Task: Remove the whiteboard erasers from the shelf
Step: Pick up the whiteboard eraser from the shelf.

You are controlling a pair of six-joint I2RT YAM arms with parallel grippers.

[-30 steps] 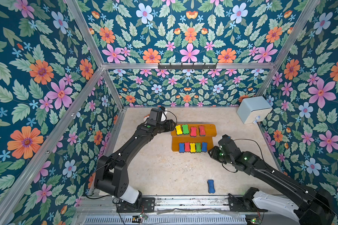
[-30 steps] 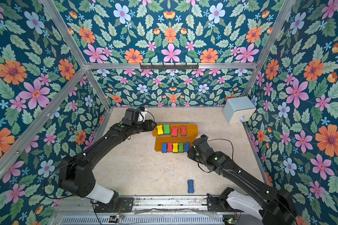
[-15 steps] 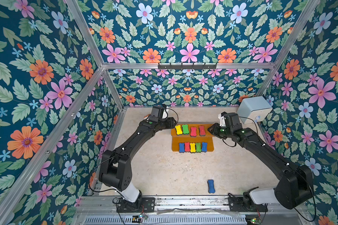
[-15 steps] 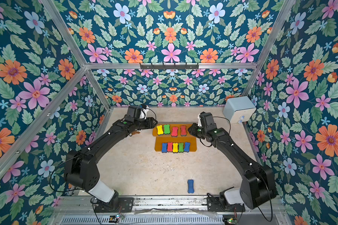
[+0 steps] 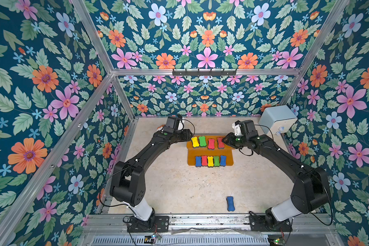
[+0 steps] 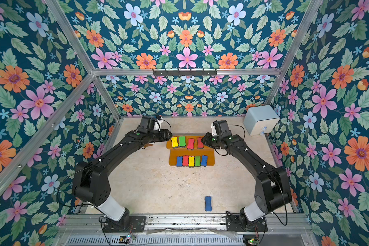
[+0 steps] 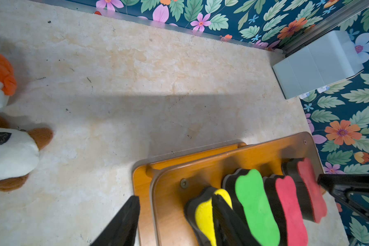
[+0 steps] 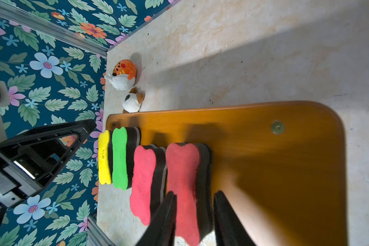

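Observation:
The orange-brown shelf [image 5: 209,151] stands at the back middle of the table. Its upper board carries a yellow eraser [image 5: 194,142], a green one [image 5: 202,141] and two red ones [image 5: 211,143]. Several more erasers [image 5: 210,161] line the lower board. One blue eraser [image 5: 230,203] lies on the table near the front. My left gripper [image 7: 175,198] is part open just left of the yellow eraser [image 7: 202,215], one finger in front of it. My right gripper [image 8: 194,194] is open astride the end red eraser [image 8: 182,170], with a thin gap at its dark base.
A pale blue box [image 5: 277,122] sits in the back right corner. Two plush toys [image 8: 124,74] [image 8: 133,101] lie at the back left, behind the left arm. Flowered walls close in three sides, and a metal rail runs along the front.
My right arm swung from low near the shelf's front right corner up to the right end of the upper board. Its jaws opened slightly. The left arm barely moved.

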